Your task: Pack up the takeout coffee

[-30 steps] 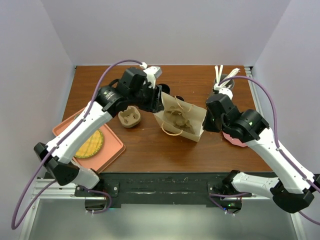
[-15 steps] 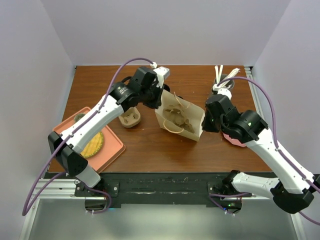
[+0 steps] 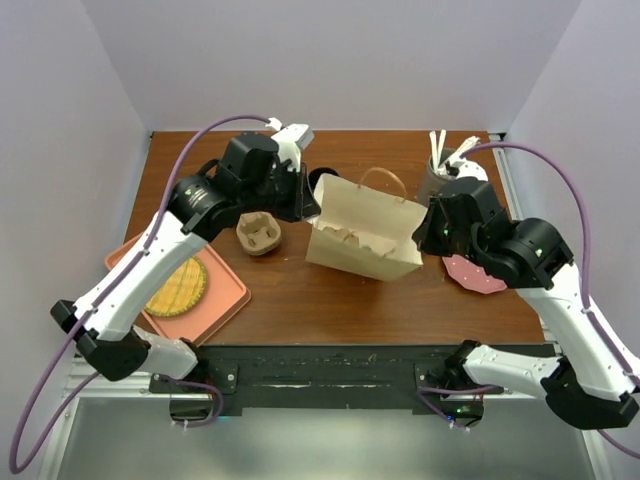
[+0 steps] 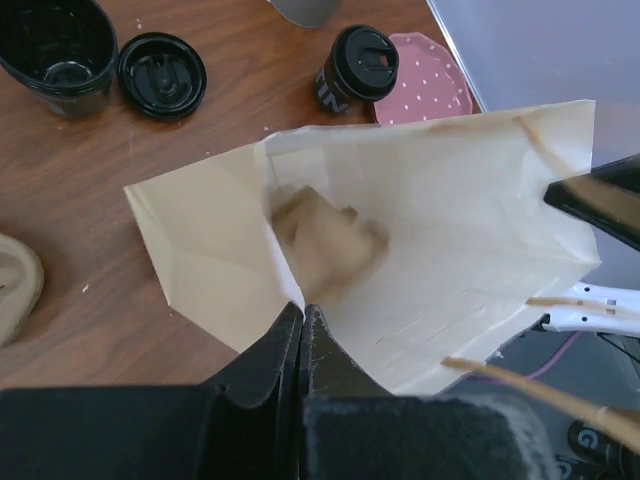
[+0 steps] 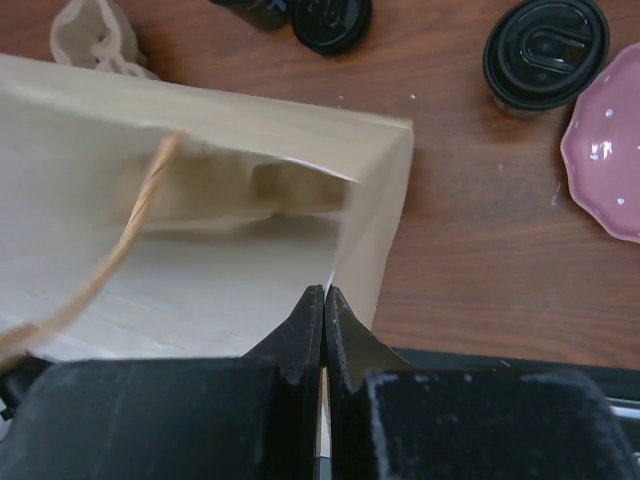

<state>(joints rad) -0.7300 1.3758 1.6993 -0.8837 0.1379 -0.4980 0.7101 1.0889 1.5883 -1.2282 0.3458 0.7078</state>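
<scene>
1. The left gripper (image 4: 302,318) clamped shut on the paper bag (image 3: 362,235) at its left rim; the right gripper (image 5: 323,300) pinched the right rim.
2. The bag stood taller than a second before, stretched between them.
3. The takeout coffee (image 4: 358,68) sat outside it, beside the pink plate (image 4: 425,88).

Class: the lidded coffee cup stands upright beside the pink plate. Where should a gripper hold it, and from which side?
Probably the cup wall just under the lid, coming level from the side away from the plate: the upright body is narrower than the lid, so the rim should stop slipping.
</scene>
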